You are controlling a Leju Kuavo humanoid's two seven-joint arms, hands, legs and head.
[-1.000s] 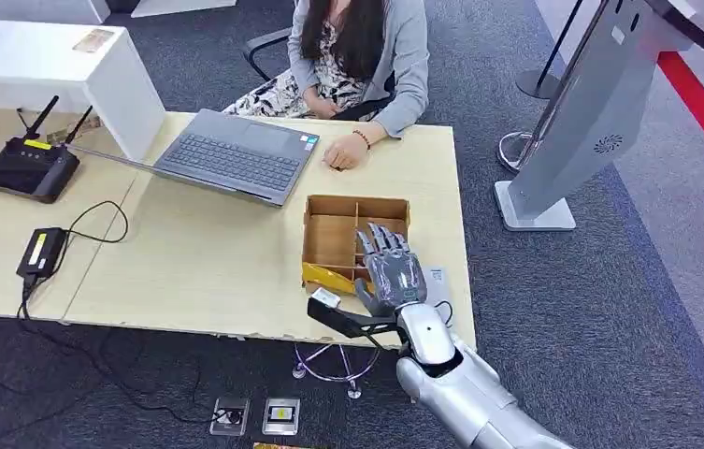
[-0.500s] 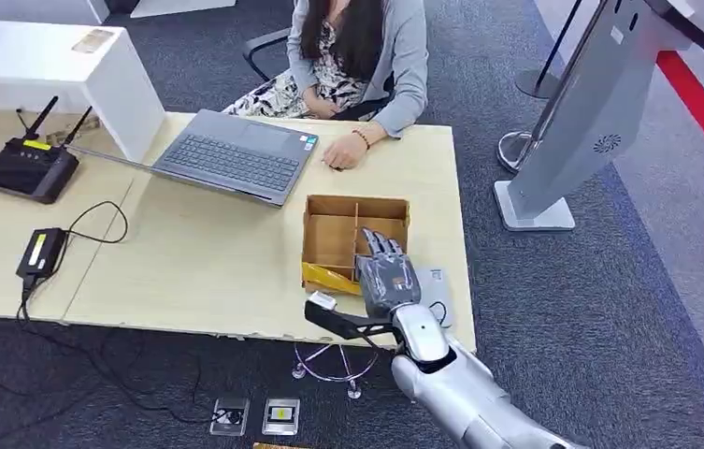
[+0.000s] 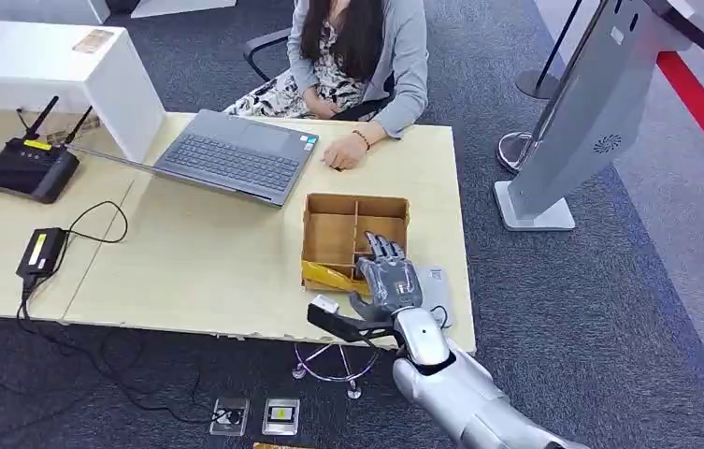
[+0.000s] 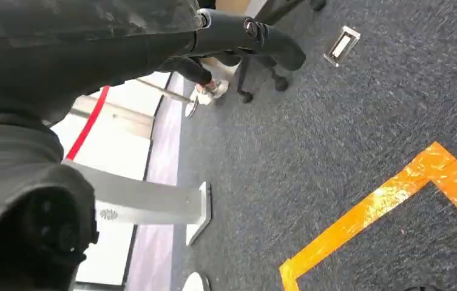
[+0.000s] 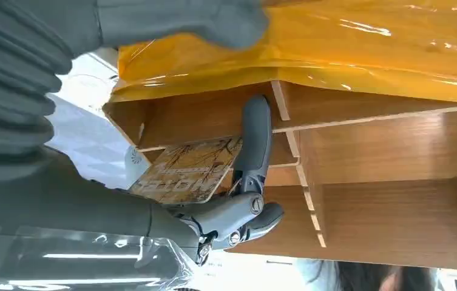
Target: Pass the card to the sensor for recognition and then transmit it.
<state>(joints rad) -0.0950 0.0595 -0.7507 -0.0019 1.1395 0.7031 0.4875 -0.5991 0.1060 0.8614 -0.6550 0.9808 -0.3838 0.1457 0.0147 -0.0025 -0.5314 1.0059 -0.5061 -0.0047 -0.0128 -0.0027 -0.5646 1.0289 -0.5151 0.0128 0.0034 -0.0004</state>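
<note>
Right hand (image 3: pixel 387 278) over wooden tray (image 3: pixel 332 234), wrist view reveals card (image 5: pixel 188 170) beneath spread fingers, grip unclear

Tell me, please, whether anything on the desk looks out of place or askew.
Yes: a yellow plastic bag lies crumpled over the near edge of the wooden box, and a card rests tilted inside it beside the right hand.

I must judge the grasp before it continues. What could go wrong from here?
1. The right hand reaches into the wooden box, and the card lies in a narrow compartment by a divider, so the fingers may jam or only push it.
2. The yellow plastic bag lies at the box's edge and might catch on the hand.
</note>
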